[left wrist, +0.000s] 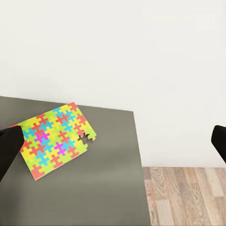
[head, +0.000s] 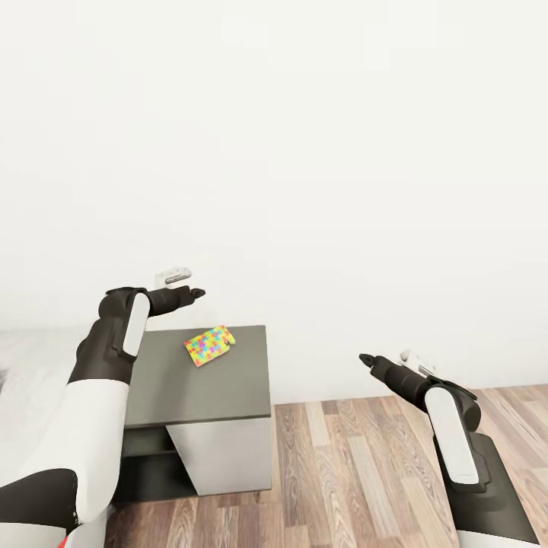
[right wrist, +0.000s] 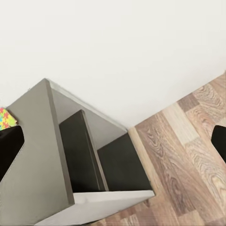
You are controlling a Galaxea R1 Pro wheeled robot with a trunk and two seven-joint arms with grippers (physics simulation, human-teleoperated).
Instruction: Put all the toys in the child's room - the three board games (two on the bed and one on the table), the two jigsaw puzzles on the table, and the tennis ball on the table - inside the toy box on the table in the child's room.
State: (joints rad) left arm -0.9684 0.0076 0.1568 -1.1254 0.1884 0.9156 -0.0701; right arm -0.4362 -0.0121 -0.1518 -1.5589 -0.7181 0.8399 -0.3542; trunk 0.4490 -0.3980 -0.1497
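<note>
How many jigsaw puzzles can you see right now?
1: a jigsaw puzzle lies flat on the dark grey shelf section, ahead of the left gripper. Another may lie outside these views.

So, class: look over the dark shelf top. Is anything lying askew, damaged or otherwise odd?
Yes. The jigsaw puzzle lies skewed, its edges at an angle to those of the dark grey shelf section. One corner looks incomplete: there is a notch of missing pieces, with a small bit hanging on beside it. Nothing is spilled.
</note>
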